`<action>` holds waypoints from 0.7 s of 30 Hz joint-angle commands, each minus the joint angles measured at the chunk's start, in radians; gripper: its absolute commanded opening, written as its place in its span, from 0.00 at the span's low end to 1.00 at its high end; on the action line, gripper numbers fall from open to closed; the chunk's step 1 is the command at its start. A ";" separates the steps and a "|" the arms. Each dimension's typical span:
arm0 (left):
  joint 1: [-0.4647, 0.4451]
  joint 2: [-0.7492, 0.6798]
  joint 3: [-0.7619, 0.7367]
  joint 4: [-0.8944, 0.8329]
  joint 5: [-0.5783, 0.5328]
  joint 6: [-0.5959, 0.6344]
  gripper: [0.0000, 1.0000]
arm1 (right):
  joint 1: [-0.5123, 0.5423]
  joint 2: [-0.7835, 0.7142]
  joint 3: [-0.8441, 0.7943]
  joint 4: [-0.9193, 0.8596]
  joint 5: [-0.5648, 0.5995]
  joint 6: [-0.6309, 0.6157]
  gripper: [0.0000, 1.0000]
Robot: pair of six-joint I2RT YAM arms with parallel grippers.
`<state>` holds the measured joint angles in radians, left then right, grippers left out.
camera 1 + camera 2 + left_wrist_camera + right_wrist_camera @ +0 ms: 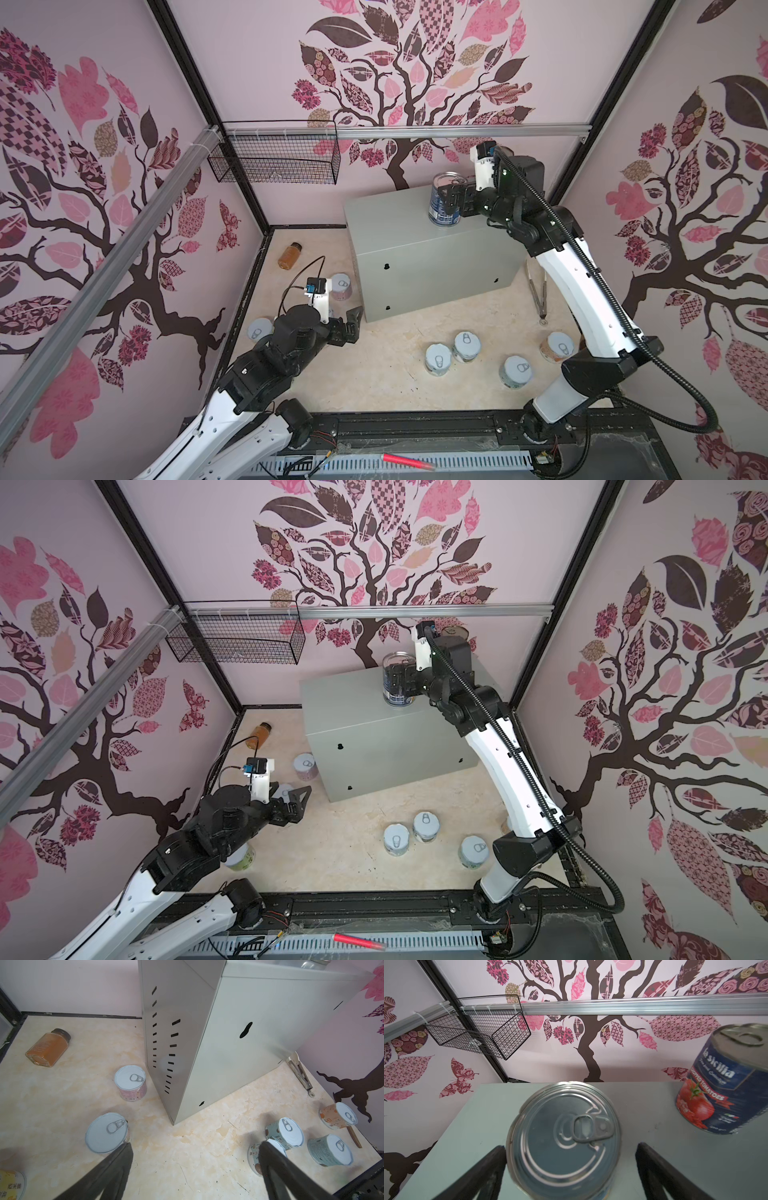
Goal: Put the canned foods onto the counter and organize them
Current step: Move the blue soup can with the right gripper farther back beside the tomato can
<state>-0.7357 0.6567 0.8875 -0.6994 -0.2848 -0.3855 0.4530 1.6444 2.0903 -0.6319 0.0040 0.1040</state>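
Blue-label can (439, 216) stands upright on counter (399, 226), lid skyward.

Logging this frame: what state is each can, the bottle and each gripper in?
blue can: upright on the counter, between open jaws.
tomato can: upright on the counter.
short cans: upright on the table.
amber bottle: lying on its side.
left gripper: open, empty.
right gripper: open, astride the blue can.

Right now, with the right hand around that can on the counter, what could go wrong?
The open right hand straddles the blue-label can, one finger almost against it; a skewed retreat could drag or tip it. The tomato can stands close beside on the counter, so a sideways swing might knock it.
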 commanded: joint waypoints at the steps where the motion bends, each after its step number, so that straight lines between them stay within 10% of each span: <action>1: 0.002 -0.007 -0.027 0.025 0.013 0.010 0.98 | -0.002 0.051 0.063 -0.005 -0.006 -0.008 1.00; 21: 0.028 -0.028 -0.079 0.046 0.035 0.028 0.98 | -0.003 0.196 0.255 -0.086 0.028 -0.029 0.83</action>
<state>-0.7155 0.6373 0.8349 -0.6804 -0.2634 -0.3695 0.4530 1.8225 2.3051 -0.6930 0.0147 0.0788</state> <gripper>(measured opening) 0.981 0.864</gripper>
